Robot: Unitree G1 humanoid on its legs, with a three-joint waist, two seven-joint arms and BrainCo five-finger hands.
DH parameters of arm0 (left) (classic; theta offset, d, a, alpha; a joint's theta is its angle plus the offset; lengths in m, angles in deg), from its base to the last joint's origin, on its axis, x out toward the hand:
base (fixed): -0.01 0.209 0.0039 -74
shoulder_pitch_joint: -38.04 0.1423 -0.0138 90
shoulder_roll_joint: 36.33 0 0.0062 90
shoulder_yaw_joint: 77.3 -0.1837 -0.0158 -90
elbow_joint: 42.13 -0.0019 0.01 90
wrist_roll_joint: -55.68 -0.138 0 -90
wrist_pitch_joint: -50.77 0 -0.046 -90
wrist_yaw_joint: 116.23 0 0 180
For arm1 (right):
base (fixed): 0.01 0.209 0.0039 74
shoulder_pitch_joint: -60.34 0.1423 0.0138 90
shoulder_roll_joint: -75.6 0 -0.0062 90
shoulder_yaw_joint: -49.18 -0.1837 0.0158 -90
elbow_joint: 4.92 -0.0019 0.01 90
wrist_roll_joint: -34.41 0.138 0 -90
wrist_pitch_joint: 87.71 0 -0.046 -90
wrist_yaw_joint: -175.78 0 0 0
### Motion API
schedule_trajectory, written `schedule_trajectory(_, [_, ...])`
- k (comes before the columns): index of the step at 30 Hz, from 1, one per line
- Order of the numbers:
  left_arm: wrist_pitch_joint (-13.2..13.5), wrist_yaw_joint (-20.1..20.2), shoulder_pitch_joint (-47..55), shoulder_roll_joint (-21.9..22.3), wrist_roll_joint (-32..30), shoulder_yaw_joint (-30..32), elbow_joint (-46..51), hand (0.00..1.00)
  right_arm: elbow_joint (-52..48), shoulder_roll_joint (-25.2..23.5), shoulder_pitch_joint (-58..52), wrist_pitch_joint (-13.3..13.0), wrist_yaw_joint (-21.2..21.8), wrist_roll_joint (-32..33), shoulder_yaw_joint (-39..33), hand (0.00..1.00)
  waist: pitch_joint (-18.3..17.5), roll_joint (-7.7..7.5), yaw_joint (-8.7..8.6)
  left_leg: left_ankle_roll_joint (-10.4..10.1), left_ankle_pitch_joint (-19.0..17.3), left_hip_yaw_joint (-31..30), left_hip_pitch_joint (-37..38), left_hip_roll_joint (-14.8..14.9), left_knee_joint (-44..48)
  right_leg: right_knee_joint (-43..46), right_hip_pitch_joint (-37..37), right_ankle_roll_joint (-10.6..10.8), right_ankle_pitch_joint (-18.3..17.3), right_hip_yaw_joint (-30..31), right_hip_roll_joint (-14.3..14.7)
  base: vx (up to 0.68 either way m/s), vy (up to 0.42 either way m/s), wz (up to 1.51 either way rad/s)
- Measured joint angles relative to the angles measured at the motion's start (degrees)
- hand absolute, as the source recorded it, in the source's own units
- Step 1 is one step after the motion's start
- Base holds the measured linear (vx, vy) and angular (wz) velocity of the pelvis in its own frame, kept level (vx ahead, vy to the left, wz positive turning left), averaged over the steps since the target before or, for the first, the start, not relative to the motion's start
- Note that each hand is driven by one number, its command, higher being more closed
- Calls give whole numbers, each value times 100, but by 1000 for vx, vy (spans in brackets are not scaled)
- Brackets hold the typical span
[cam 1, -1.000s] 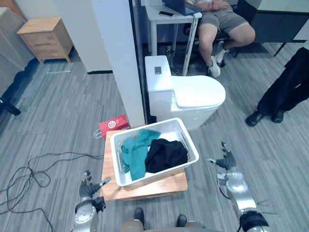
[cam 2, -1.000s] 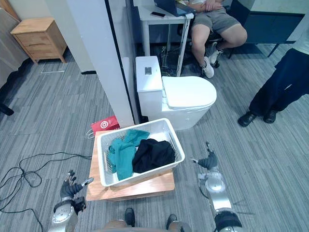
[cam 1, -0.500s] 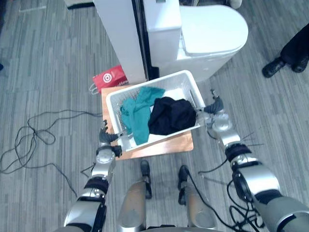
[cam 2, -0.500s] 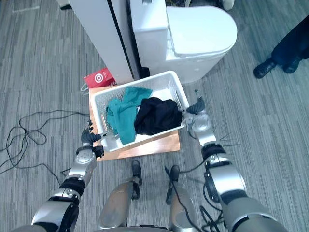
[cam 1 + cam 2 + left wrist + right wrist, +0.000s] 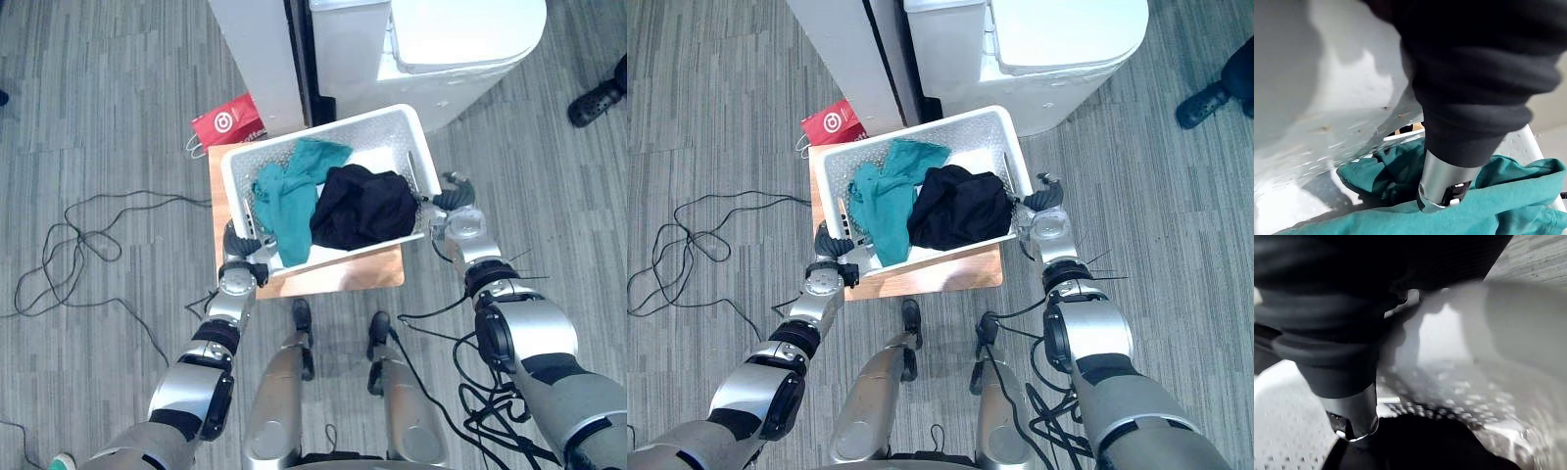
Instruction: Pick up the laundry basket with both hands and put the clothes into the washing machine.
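A white perforated laundry basket [image 5: 313, 132] stands on a low wooden table [image 5: 343, 277]. In it lie a teal garment [image 5: 287, 194] and a black garment [image 5: 364, 206]. My left hand [image 5: 240, 259] is at the basket's left front corner, curled over the rim. In the left wrist view its thumb [image 5: 1442, 188] reaches inside the basket wall [image 5: 1327, 98] onto the teal cloth [image 5: 1518, 196]. At the right wall my right hand [image 5: 458, 208] is hooked over the rim, a finger [image 5: 1359, 416] inside beside the black cloth [image 5: 1430, 445].
A white round-lidded appliance [image 5: 431, 39] stands just beyond the basket, next to a white pillar [image 5: 257, 49]. A red bag [image 5: 227, 122] lies by the table's far left corner. A person's shoe [image 5: 593, 103] is at the right edge. Grey plank floor lies all around.
The camera has tipped further down. Both hands have closed in from beside the basket onto its rim, left at the front corner, right at the right wall.
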Motion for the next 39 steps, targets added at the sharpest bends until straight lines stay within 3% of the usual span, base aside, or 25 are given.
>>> schedule_trajectory(10, [-127, 24, 33, -168, -82, -203, 21, 100, -544, 23, -411, 0, 9, -172, 409, 100, 148, -56, -13, 40, 65, 25, 271, -78, -156, 252, 65, 11, -151, 31, -95, 10, 4, 0])
schedule_trajectory(14, [-311, -1, 912, -178, -77, -351, 991, 100, -1743, -45, -1463, 120, -95, -172, 546, 100, 167, -63, -42, 36, 63, 53, 613, -76, -287, 244, 344, -20, -211, 40, -87, 72, 1, 0])
schedule_trajectory(18, [-416, -59, 2519, -156, -82, -395, 2810, 100, -3788, -213, -3071, 120, -199, -180, 522, 100, 145, -93, -67, -51, -13, 74, 977, -55, -361, 150, 715, -14, -336, 60, -47, 80, -13, -2])
schedule_trajectory(20, [-422, -62, 3185, -167, -85, -358, 3437, 100, -4447, -338, -3684, 102, -196, -216, 539, 100, 48, -152, -56, -109, -113, 133, 1157, -24, -328, 12, 930, -15, -336, 140, 24, 65, -16, -21])
schedule_trajectory(23, [-421, -38, 4482, -114, -80, -131, 4437, 100, -5385, -540, -4709, 17, -73, -218, 741, 100, -496, -360, -32, -209, -544, 272, 1196, 177, 182, -190, 1128, -29, -327, 434, 195, 95, -28, -50])
schedule_trajectory(26, [-420, 16, 5001, 21, -81, -142, 4814, 100, -5956, -530, -5316, -31, 84, -216, 700, 100, -939, -397, -69, -269, -886, 54, 1199, 250, 537, -301, 1206, -44, -293, 713, 293, 87, 14, -50])
schedule_trajectory(28, [-421, 99, 5135, 84, -86, -142, 4919, 100, -6121, -544, -5517, -41, 160, -207, 628, 100, -1142, -453, -123, -252, -986, 218, 1279, 264, 555, -428, 1205, -30, -184, 976, 327, 41, 30, -74])
schedule_trajectory(33, [-470, 233, 5254, 53, -221, -125, 5159, 100, -6309, -573, -5647, -63, 354, -166, 516, 100, -1181, -479, -243, -131, -1534, 1164, 1426, 543, 1155, -455, 883, 90, 227, 2124, 527, -61, 124, -142])
schedule_trajectory(34, [-514, 236, 5218, 53, -291, -110, 5158, 100, -6298, -605, -5663, -59, 356, -163, 497, 100, -1179, -475, -390, -53, -1612, 1461, 1447, 693, 1256, -519, 775, 10, 416, 2119, 572, -155, 87, -142])
schedule_trajectory(35, [-603, 264, 5147, 64, -434, -97, 5158, 100, -6296, -649, -5708, -24, 355, -163, 449, 100, -1188, -495, -485, -31, -1624, 1826, 1564, 771, 1224, -718, 787, -367, 576, 1573, 540, -148, 70, -159])
schedule_trajectory(36, [-656, 287, 5118, 115, -460, -78, 5159, 100, -6286, -644, -5727, -16, 355, -163, 432, 100, -1177, -481, -484, -15, -1632, 2174, 1736, 845, 1165, -711, 805, -825, 430, 662, 325, -110, 89, -158])
schedule_trajectory(37, [-668, 314, 5126, 139, -482, -44, 5161, 100, -6267, -650, -5744, -17, 356, -163, 436, 100, -1176, -479, -433, -10, -1630, 2463, 1901, 895, 1086, -562, 790, -967, 304, -19, 137, -92, 111, -226])
schedule_trajectory(38, [-674, 400, 5201, 124, -573, 61, 5181, 100, -6229, -700, -5799, -17, 374, -163, 452, 100, -1197, -508, -323, -14, -1636, 3238, 2315, 1029, 945, 34, 649, -1110, -18, -1403, -334, -97, 115, -258])
schedule_trajectory(39, [-674, 441, 5219, 124, -596, 155, 5197, 100, -6222, -793, -5826, -18, 381, -163, 463, 100, -1239, -513, -327, -50, -1659, 3751, 2518, 1114, 901, 704, 528, -1127, -314, -2100, -660, -73, 55, -244])
